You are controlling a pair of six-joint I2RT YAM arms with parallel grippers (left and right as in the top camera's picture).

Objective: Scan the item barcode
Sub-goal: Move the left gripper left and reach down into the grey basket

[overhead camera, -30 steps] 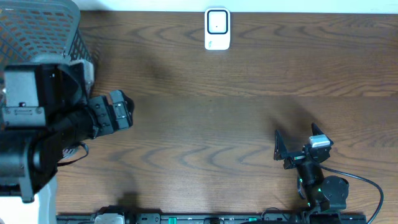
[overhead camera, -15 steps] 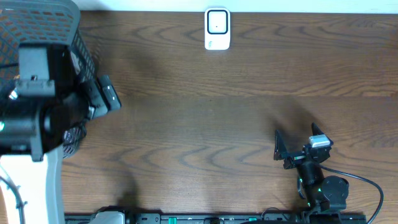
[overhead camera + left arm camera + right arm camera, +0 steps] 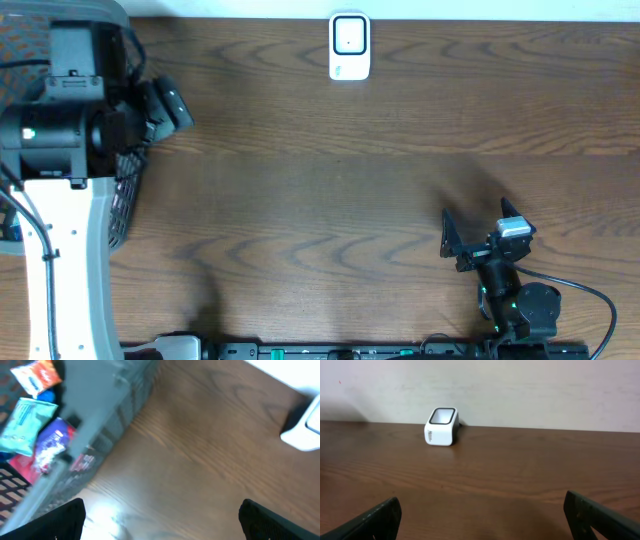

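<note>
Dark wood-grain table (image 3: 350,180) carries the white box-shaped barcode scanner (image 3: 349,46) at the middle of its far edge, dark-rimmed window facing up, long axis running near-to-far. We see a teal packet (image 3: 25,425) and a purple packet (image 3: 52,447) lying in the grey mesh basket (image 3: 115,405) at far left, too blurred to tell heading or barcode. We log the left gripper (image 3: 168,105) by the basket's right wall and the right gripper (image 3: 478,228) front right, both spread wide and empty; since a second ago the left arm swung back toward the basket, while the scanner and right arm are unchanged.
</note>
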